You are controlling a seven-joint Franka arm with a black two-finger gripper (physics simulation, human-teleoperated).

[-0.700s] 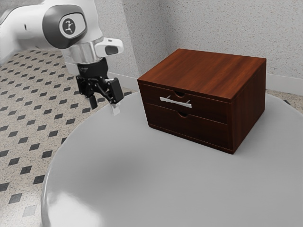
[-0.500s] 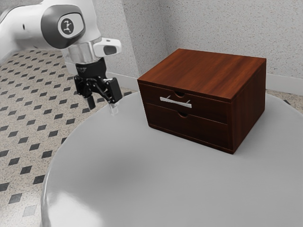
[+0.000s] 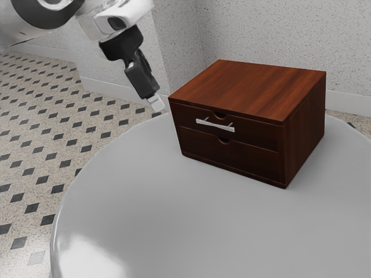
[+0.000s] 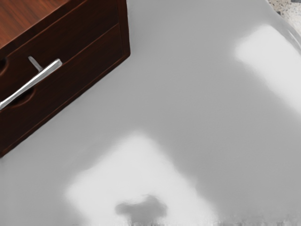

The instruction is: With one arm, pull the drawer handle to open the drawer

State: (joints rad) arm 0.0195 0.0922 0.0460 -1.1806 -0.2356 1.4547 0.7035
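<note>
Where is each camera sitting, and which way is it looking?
Exterior view: stands beside the arm, looking across the round table at the wooden drawer box; the white arm and black claw show at the exterior view's upper left.
Wrist view: rides on the hand, looking down at the drawer box's front, its silver handle and the table.
Both share the drawer box, handle and table.

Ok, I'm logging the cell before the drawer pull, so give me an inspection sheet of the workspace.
Surface: round grey table, glossy.
Job's things: wooden cabinet with two drawers, both look shut; silver handle on the upper one.
Clutter: nothing seen.
Grippers: gripper in the air beside the cabinet's upper corner, apart from the handle.
Cables: nothing seen.
Surroundings: checkered floor, speckled wall.
</note>
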